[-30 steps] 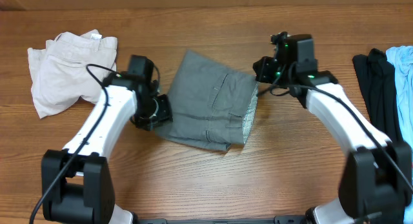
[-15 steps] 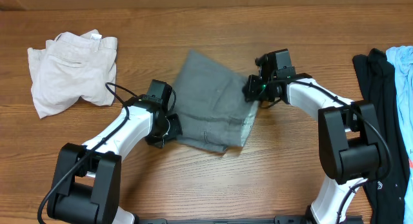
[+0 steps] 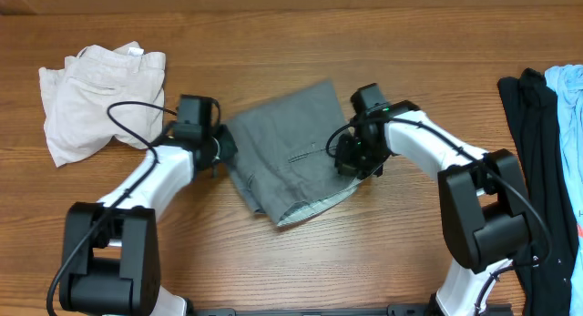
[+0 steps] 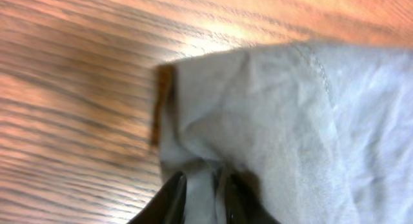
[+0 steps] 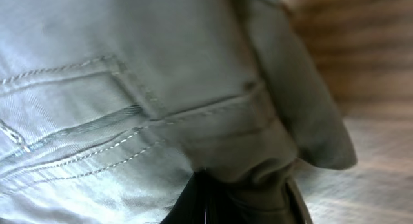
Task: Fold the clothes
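Overhead, the medium-grey cotton shorts (image 3: 291,157) sit rumpled in the middle of the brown wooden counter (image 3: 301,261). They're tilted, with a strip of pale lining showing along the near edge. Both arms reach in at the sides, but from up there you can't really make out either hand's fingers.

The wrist cams sort that out. The left fingers (image 4: 169,201) are parted at the shorts' left edge, with bare wood grain just beyond it. The right fingers (image 5: 187,204) are clamped on a bunched bit of fabric right next to some stitched seams, over on the shorts' right side.

A crumpled pair of cream-white shorts (image 3: 100,93) lies at the far left, well apart from the grey pair. A black garment (image 3: 524,116) and a light blue garment (image 3: 567,97) sit at the right edge. There's open wood both near and far of the grey shorts.
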Controlling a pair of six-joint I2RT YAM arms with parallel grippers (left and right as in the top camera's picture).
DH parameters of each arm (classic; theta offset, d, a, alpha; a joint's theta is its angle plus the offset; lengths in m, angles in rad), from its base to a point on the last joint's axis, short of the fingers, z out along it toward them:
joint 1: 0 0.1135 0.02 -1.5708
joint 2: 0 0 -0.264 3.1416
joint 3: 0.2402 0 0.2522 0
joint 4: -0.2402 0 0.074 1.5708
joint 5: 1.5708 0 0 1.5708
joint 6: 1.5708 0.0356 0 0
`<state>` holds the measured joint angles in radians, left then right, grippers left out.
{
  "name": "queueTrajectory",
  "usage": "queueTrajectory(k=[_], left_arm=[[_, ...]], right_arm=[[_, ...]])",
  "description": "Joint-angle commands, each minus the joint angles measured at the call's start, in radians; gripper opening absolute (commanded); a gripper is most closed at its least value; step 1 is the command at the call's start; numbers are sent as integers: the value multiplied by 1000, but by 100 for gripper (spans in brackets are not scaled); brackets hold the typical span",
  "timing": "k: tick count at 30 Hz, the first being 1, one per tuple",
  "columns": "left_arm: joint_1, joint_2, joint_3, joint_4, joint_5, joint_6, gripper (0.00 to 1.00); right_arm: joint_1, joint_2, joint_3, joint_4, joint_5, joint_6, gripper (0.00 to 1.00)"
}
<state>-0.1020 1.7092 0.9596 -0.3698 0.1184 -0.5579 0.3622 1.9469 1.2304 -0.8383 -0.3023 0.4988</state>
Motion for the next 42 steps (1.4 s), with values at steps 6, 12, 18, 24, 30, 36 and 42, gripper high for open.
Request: queueTrajectory(k=[6,12,18,24,30,36,42], left_arm=[[177,9,303,-391,249,32,45],[240,10,323,-616,357,34,91],[216,10,159,-543,476,0,100],[181,10,-54,-282,589,-109,100],[123,10,-138,-97,579,-103,100],[13,13,-140,4,485,-104,100],[-65,35,-140,68,445,-195,100]], right_arm=[[-16,-195,-24,-4,152,-2,4],[-16,-237,-27,48,114,-153,4],[2,-204,-34,106,84,-180,4],[14,-122,-34,116,70,-189,4],[16,-66,-34,96,48,-190,4],[18,-65,-34,90,39,-193,4],[18,-65,-34,84,39,-193,4]])
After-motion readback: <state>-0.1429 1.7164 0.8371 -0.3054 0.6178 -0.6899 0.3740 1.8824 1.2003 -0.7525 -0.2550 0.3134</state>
